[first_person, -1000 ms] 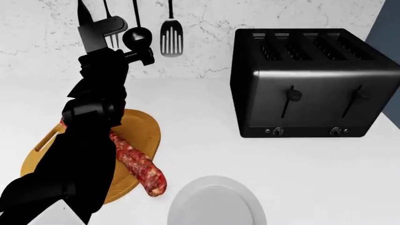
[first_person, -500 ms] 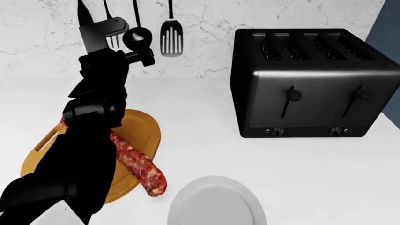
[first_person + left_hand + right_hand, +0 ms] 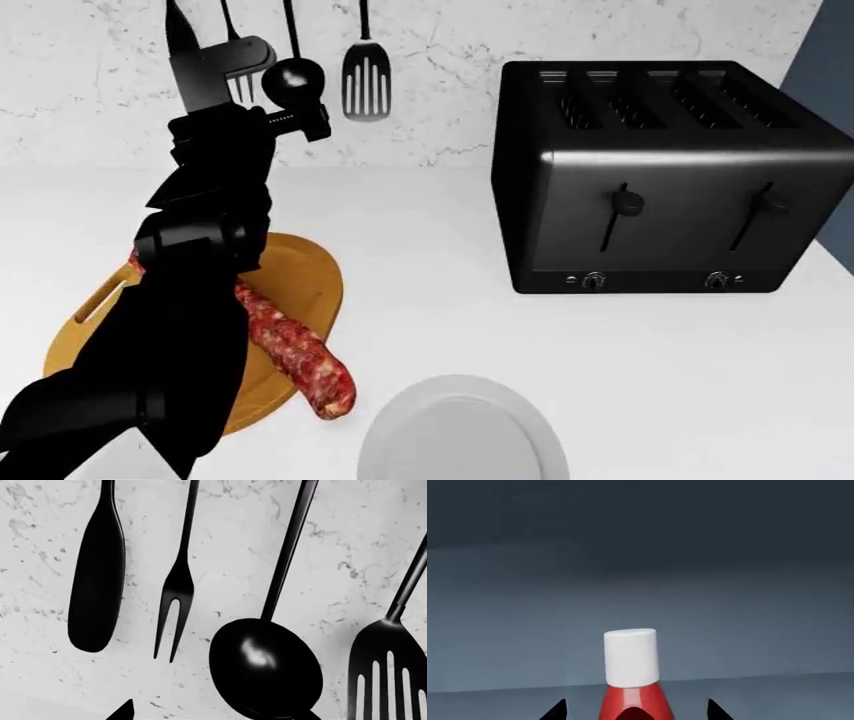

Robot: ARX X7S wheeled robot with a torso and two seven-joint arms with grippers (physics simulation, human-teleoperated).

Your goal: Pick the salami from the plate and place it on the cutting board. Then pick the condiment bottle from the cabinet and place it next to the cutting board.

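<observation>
The salami [image 3: 296,352] lies across the cutting board [image 3: 300,275], with its near end past the board's rim. The white plate [image 3: 461,430] at the front is empty. My left gripper [image 3: 220,65] is raised in front of the wall utensils, open and empty; its wrist view shows it [image 3: 217,715] facing the wall. My right gripper [image 3: 635,711] is open, with a fingertip on each side of the red condiment bottle [image 3: 632,702]. There is a gap on both sides. The bottle stands upright, white cap [image 3: 631,656] up, in the grey-blue cabinet [image 3: 640,580]. The right arm is outside the head view.
A black four-slot toaster [image 3: 667,180] stands on the white counter at the right. Black utensils hang on the marble wall: a slotted spatula [image 3: 364,75], a ladle [image 3: 265,667], a fork [image 3: 177,590]. My left arm hides much of the board.
</observation>
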